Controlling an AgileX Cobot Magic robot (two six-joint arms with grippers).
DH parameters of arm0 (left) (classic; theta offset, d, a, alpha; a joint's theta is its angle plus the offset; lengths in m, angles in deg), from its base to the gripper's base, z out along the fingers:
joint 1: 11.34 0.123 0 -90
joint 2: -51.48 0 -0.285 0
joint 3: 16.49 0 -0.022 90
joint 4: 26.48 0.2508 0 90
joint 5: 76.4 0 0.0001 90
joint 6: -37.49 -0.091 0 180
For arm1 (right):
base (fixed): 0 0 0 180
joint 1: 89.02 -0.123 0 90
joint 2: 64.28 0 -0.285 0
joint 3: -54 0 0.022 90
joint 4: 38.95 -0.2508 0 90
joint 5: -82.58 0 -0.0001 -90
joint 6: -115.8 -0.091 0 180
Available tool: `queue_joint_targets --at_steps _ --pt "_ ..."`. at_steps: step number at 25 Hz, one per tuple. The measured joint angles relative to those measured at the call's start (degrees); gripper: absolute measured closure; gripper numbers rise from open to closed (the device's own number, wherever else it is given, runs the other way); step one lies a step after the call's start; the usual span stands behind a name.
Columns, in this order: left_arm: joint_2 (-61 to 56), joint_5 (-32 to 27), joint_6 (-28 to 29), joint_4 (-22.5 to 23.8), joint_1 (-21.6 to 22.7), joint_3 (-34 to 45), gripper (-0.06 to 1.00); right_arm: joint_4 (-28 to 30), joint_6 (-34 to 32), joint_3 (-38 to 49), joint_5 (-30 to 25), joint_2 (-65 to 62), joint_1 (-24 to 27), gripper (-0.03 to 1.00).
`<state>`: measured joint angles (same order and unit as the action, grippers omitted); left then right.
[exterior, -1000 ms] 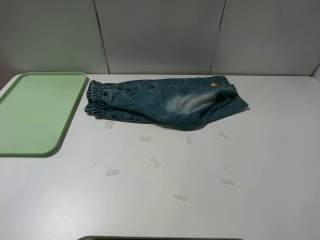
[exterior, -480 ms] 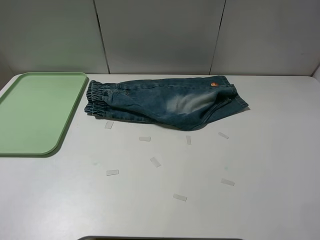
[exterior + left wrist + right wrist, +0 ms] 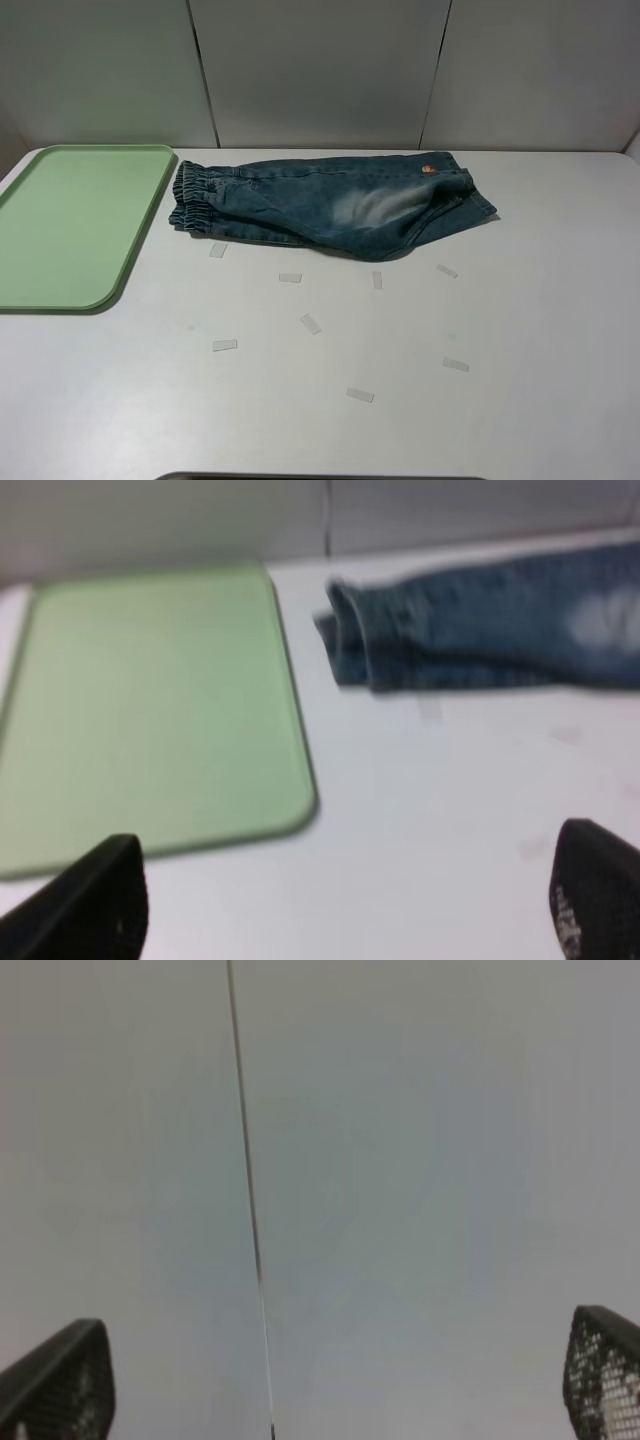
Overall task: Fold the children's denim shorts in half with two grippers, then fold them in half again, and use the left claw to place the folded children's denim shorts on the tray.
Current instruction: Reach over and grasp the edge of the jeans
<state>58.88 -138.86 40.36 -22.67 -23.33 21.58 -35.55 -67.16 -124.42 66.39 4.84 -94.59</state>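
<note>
The children's denim shorts (image 3: pixel 330 200) lie folded on the white table at the back centre, with the gathered waistband at the left and a small orange patch (image 3: pixel 428 168) at the right. The pale-green tray (image 3: pixel 70 225) lies at the left and holds nothing. Neither arm shows in the exterior high view. In the left wrist view my left gripper (image 3: pixel 345 905) is open and holds nothing, with the tray (image 3: pixel 150 710) and the shorts (image 3: pixel 480 630) beyond it. My right gripper (image 3: pixel 330 1380) is open and holds nothing, facing a grey wall panel.
Several small clear tape pieces (image 3: pixel 311 323) lie scattered on the white table (image 3: pixel 520 330) in front of the shorts. A grey panelled wall (image 3: pixel 320 70) stands behind the table. A dark edge shows at the table's front.
</note>
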Motion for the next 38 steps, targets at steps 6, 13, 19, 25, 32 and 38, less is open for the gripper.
queue_joint_targets --at_steps 6,13,19,25,32,38 --pt "0.1 0.2 -0.3 -4.1 0.0 11.3 0.15 -0.1 0.0 0.0 0.0 0.0 0.0 0.29" --pt "0.1 1.4 -0.4 -4.1 0.0 11.6 0.15 -0.1 0.0 0.0 -0.6 0.0 0.0 0.29" --pt "0.1 1.5 -0.4 -4.1 0.0 11.6 0.15 -2.9 0.0 0.0 -4.7 0.1 0.0 0.29" --pt "0.1 1.5 -0.4 -4.1 0.0 11.6 0.15 -9.6 0.0 0.0 -16.2 0.1 0.0 0.29" --pt "0.1 1.5 -0.5 -4.1 0.0 11.6 0.15 -13.5 0.4 2.3 -35.0 3.3 0.0 0.29" --pt "0.1 1.5 -0.5 -4.1 0.0 11.6 0.15 -13.5 3.6 9.3 -35.0 8.3 0.0 0.29"
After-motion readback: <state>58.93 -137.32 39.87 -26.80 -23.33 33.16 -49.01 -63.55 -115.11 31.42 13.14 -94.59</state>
